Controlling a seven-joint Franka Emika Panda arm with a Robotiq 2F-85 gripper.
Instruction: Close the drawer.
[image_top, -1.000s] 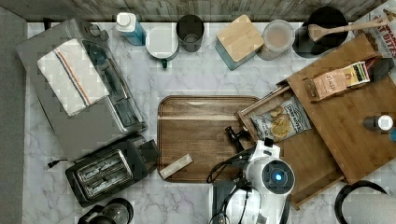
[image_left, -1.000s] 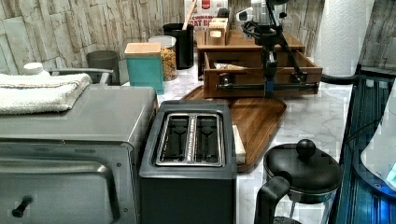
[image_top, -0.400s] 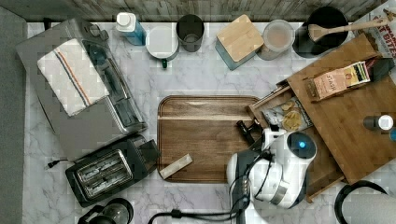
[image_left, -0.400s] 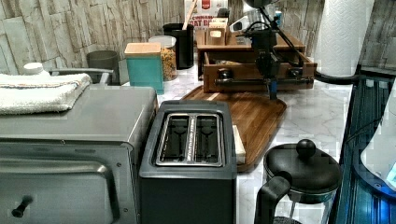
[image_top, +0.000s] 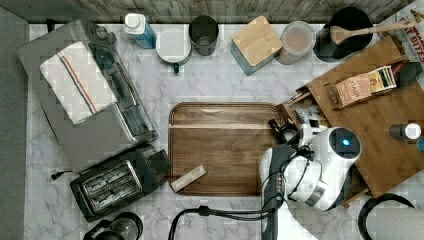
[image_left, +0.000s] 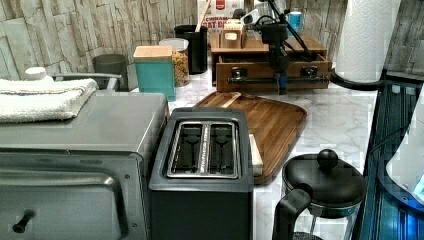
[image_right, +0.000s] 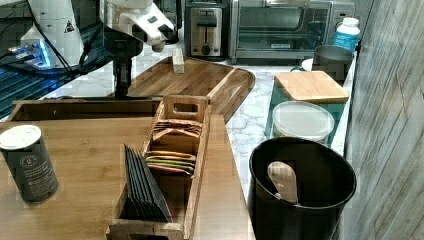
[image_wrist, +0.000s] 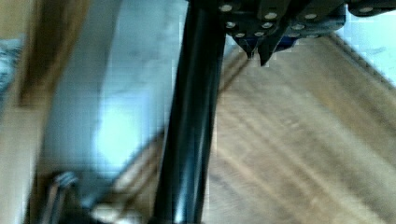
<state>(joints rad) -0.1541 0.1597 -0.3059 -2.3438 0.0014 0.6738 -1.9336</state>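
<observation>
In the top view, the drawer is seen only partly pushed in under the wooden cabinet top, part of a bag in it left showing; the arm's white wrist covers its front, and the serving tray with a small wooden block lies just beside it on the marble surface. In the left view, the pincer is set against the drawer's front bar handle, between its two mounts; whether its fingers are open or closed cannot be told. In the right view, a wooden caddy holds tea packets on the cabinet top, a black crock holds a wooden spoon, and a lidded jar stands beside it. In the wrist view, the dark bar crosses blurred tray wood.
</observation>
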